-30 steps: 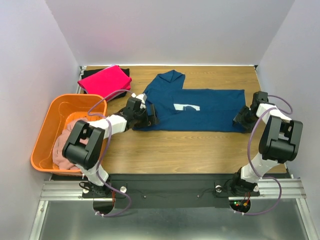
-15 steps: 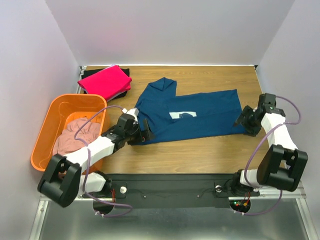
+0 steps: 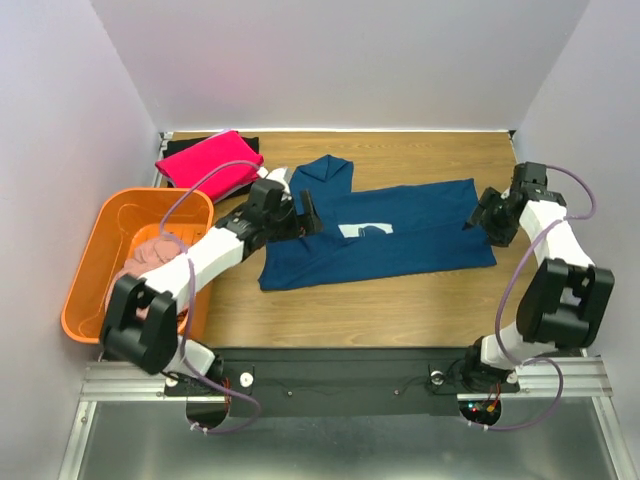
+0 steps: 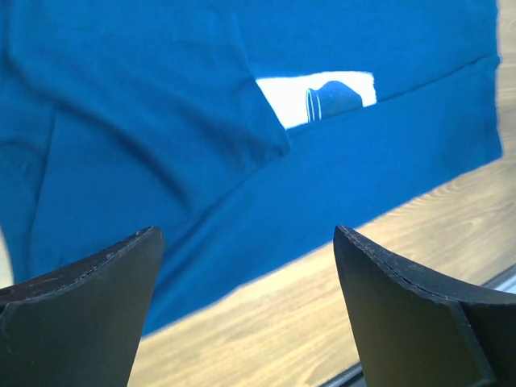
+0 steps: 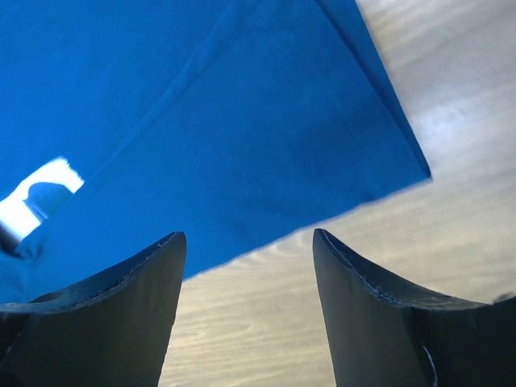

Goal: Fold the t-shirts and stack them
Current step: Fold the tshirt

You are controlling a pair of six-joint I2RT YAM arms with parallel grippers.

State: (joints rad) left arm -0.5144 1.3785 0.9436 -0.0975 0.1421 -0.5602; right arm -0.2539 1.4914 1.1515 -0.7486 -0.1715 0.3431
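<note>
A navy blue t-shirt (image 3: 400, 240) lies folded lengthwise across the middle of the table, its white print (image 3: 364, 232) partly tucked under a fold. My left gripper (image 3: 306, 214) hovers open over the shirt's left end near the folded-over sleeve. In the left wrist view the left gripper (image 4: 246, 242) holds nothing, with the blue cloth (image 4: 161, 121) and print (image 4: 314, 95) beyond it. My right gripper (image 3: 482, 217) stands open at the shirt's right end; in its wrist view the right gripper (image 5: 246, 242) is empty over bare wood just off the shirt's edge (image 5: 266, 161).
A folded bright pink t-shirt (image 3: 208, 160) rests on a black one (image 3: 252, 146) at the back left corner. An orange basket (image 3: 95, 240) at the left edge holds a crumpled pale pink t-shirt (image 3: 150, 258). Walls close in on three sides.
The blue shirt now lies at a slant, its near left part pulled toward the front. My left gripper rose over the shirt's left end. The right gripper moved slightly farther back.
</note>
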